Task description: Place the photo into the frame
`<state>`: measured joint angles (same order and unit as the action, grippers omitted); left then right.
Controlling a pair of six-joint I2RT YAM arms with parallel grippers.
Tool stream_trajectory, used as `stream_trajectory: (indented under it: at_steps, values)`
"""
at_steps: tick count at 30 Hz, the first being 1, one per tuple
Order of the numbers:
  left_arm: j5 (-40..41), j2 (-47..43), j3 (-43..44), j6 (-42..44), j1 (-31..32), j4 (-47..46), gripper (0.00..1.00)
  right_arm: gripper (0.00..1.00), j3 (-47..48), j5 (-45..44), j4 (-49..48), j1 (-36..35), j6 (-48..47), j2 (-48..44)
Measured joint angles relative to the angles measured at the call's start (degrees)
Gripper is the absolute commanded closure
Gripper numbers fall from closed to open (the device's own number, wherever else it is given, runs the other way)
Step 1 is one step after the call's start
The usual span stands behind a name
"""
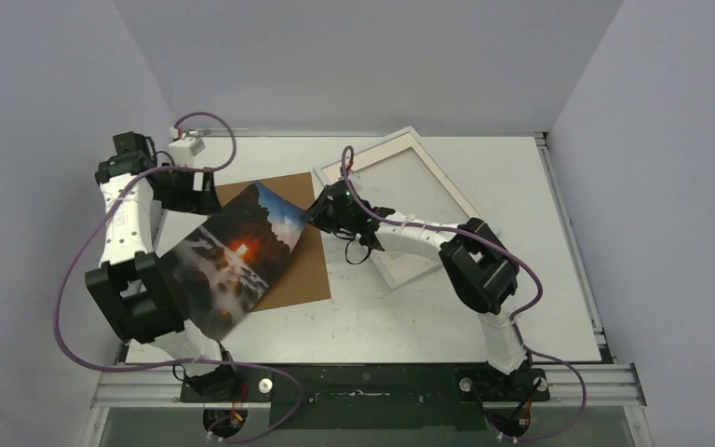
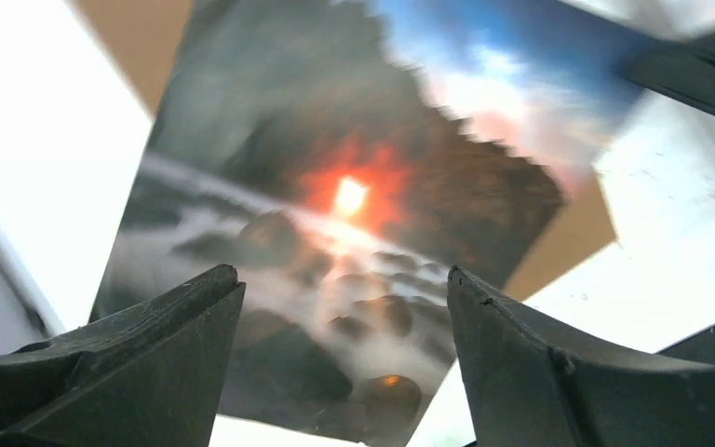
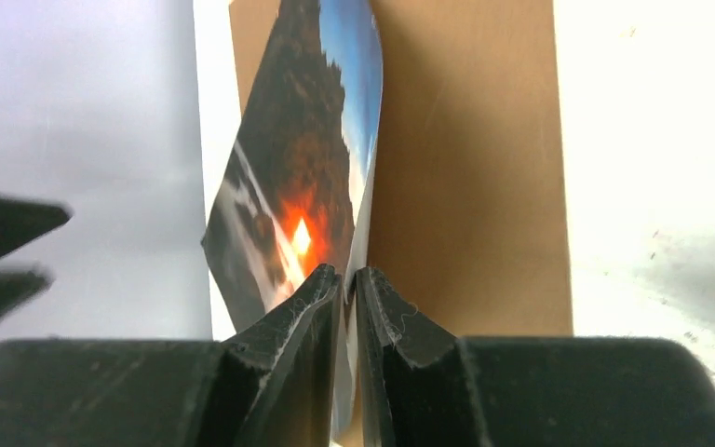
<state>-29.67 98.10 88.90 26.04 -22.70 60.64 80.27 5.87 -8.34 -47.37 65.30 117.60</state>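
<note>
As my right fingers (image 3: 307,317) pinch one edge of the photo (image 1: 233,256) and my left fingers (image 2: 149,354) stand spread before it, it hangs bowed over the brown backing board (image 1: 303,265), so I judge seating it in the frame (image 1: 365,154), lying just beside on the tabletop (image 1: 410,317), is not yet done.

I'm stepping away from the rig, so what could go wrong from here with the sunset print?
The right gripper pinches one edge of the thin sunset-landscape photo, which bows; it could crease or slip. The left gripper stands open, giving no support. The right arm reaches over the white rectangular frame and may nudge it.
</note>
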Motion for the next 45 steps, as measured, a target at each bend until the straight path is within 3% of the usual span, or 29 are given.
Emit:
stream_trajectory:
  at_steps: [2,8,10,12,17,19,24,28,36,45]
  values:
    - [-1.0,-5.1,0.3,0.0,5.0,0.0,0.02,0.85,3.0,-2.2,3.5,0.5,0.1,-0.1]
    - [1.4,-23.2,-3.9,-0.3,29.3,-4.4,0.04,0.85,8.9,-9.5,8.1,1.3,1.6,-6.8]
    - [3.4,-26.5,-5.6,-0.4,32.9,-4.8,0.03,0.84,10.4,-10.9,8.3,1.5,1.8,-9.1]
    - [5.7,-27.6,-7.3,-0.7,33.8,-5.3,0.02,0.75,12.5,-11.7,8.5,1.6,1.7,-10.8]
    - [9.7,-26.3,-17.0,-1.4,27.9,-7.8,0.0,0.59,8.5,-11.7,8.3,2.4,1.2,-14.8]
    - [11.5,-24.7,-19.1,-1.1,23.7,-7.7,0.08,0.48,4.8,-11.5,9.1,2.7,0.6,-15.4]
    - [16.5,-15.3,-15.8,0.8,12.9,-10.1,0.19,0.24,-0.4,-9.3,12.0,3.0,-1.7,-11.9]
    - [19.8,-7.0,-11.5,1.6,7.6,-12.2,0.25,0.12,-4.1,-7.8,12.3,2.6,-2.0,-9.9]
    - [32.0,2.0,-12.5,3.7,4.3,-21.2,0.31,0.05,-3.9,-7.2,12.3,1.5,-2.7,-5.9]
    - [38.6,12.4,-12.8,3.6,0.0,-26.9,0.35,0.03,-0.1,-7.9,12.7,1.2,-3.2,1.2]
